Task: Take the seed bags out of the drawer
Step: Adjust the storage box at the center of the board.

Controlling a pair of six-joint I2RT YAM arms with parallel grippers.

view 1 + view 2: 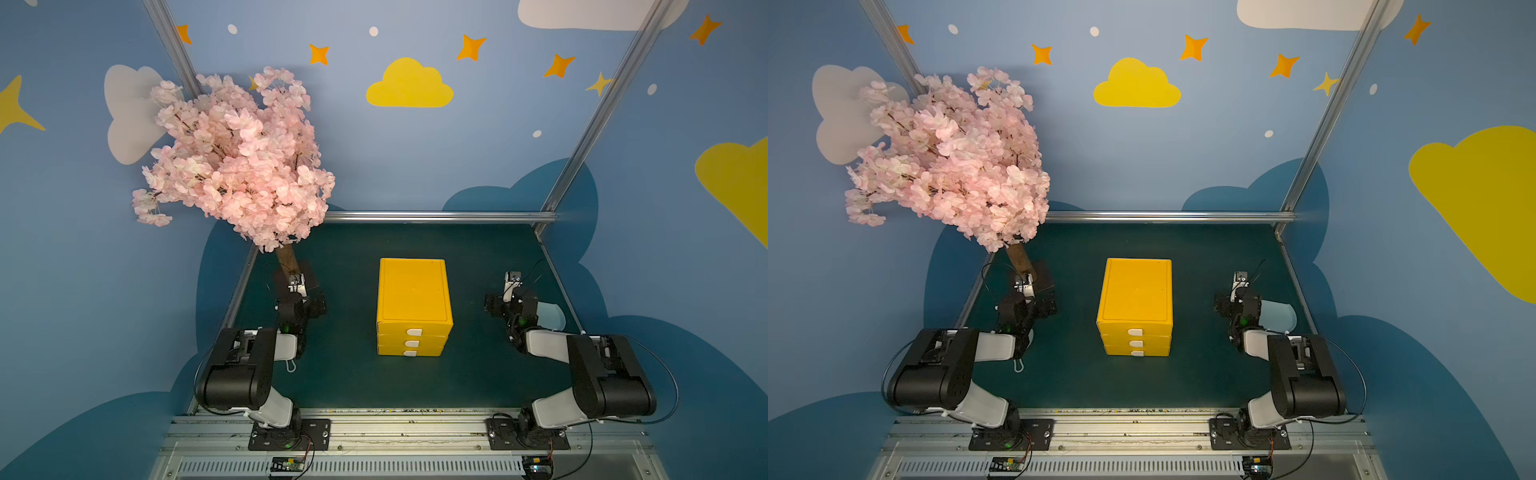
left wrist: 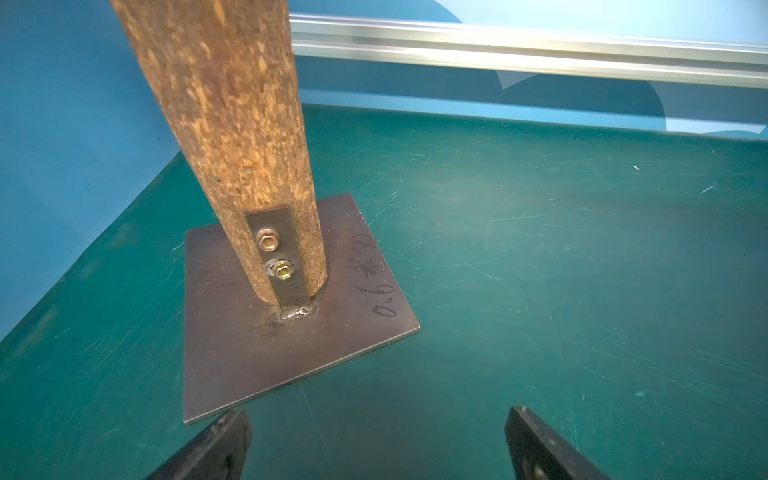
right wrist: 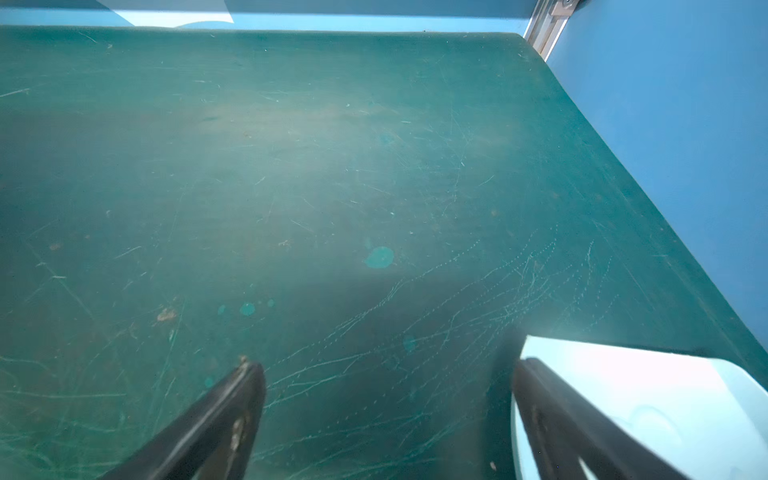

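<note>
Right at the start line here: the yellow drawer unit sits in the middle of the green counter in both top views, and all 3 of its drawers are pushed in flush, white tabs facing 6 o'clock. No seed bags anywhere in sight, not on the counter, not in either hand, so my read is they lie inside behind those closed fronts, and which of the 3 drawers holds them I cannot tell.

The left hand hangs at 9 o'clock from the unit, well apart from it, jaws spread wide with nothing between them. Its wrist view looks at the brown tree trunk bolted to a dark base plate. The right hand is over at 3 o'clock, also gaping and empty, bare counter below, with a pale blue dustpan just beside it on its 3 o'clock side; whether they touch I cannot say.

So the step in hand is the opening one: get a drawer out. The next move, as I judge it, calls for 1 hand to swing in to the 6 o'clock face, line up on a tab such as the top handle, close on it and pull straight toward 6 o'clock, while the other may need to steady the light-looking unit so it does not slide
</note>
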